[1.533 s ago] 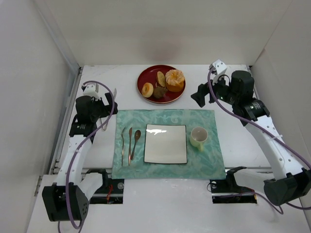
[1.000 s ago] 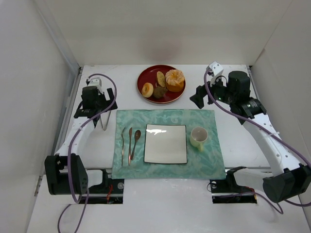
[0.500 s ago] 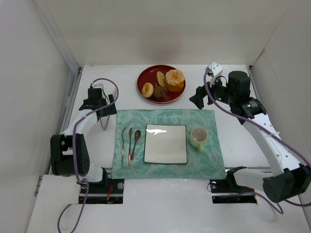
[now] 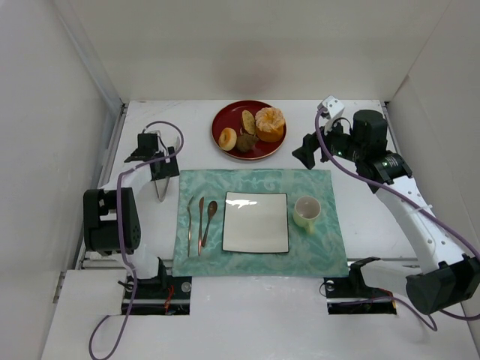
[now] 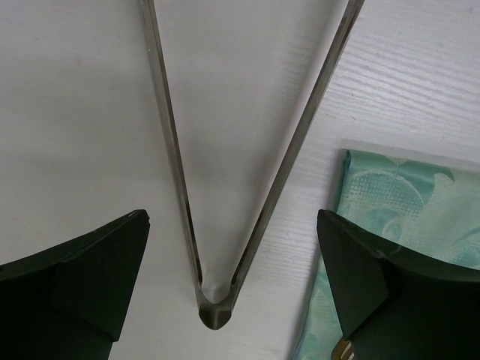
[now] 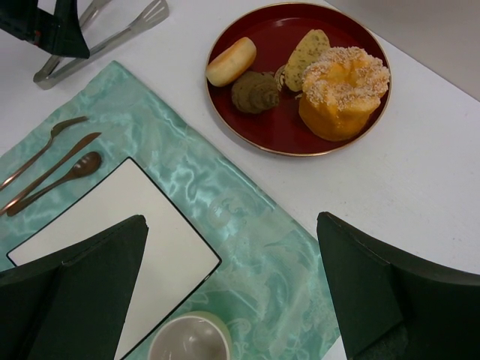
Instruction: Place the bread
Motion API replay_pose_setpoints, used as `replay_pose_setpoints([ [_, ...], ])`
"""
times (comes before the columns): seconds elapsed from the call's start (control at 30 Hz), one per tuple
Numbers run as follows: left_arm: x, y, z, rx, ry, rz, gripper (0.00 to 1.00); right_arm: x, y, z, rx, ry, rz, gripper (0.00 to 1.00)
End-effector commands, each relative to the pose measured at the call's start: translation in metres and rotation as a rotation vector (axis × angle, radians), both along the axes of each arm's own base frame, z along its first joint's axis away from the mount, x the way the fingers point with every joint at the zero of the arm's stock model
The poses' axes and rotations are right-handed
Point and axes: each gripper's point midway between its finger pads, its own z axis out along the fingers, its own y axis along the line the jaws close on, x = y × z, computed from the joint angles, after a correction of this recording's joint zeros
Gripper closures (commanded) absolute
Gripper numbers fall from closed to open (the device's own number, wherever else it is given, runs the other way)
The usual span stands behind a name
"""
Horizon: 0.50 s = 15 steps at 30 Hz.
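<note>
The bread [image 4: 248, 121] is a speckled tan oval on the red plate [image 4: 232, 117] at the back, also in the right wrist view [image 6: 308, 54]. It lies between a rounder golden bun [image 6: 231, 61], a dark brown lump [image 6: 255, 91] and a big sugared orange cake [image 6: 343, 90]. My right gripper [image 4: 302, 155] is open and empty in the air right of the red plate; its view [image 6: 232, 292] looks down on the placemat. My left gripper [image 4: 160, 177] is open, low over the metal tongs [image 5: 285, 172], and straddles their hinge end [image 5: 232, 292].
A teal placemat [image 4: 315, 247] holds a white square plate [image 4: 255, 222], a pale green cup [image 4: 306, 211] and three pieces of cutlery [image 4: 200, 221]. The tongs [image 4: 161, 189] lie on the white table left of the mat. White walls enclose the table.
My left arm has folded back and its gripper has come down over the tongs' hinge end. The right gripper has barely moved. The food has not moved.
</note>
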Motion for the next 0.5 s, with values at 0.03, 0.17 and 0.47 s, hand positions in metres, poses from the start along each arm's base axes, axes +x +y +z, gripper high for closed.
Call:
replay_pose_setpoints([
  [0.03,0.011,0.002,0.001,0.009,-0.004,-0.019,0.08,-0.006,0.004,0.022,0.023,-0.066,0.031,0.0],
  [0.17,0.013,0.002,-0.003,0.009,0.006,-0.019,0.08,-0.006,0.004,0.022,0.023,-0.066,0.031,0.0],
  [0.47,0.012,0.008,-0.014,0.015,0.05,-0.004,0.11,-0.006,0.004,0.022,0.029,-0.06,0.028,0.0],
])
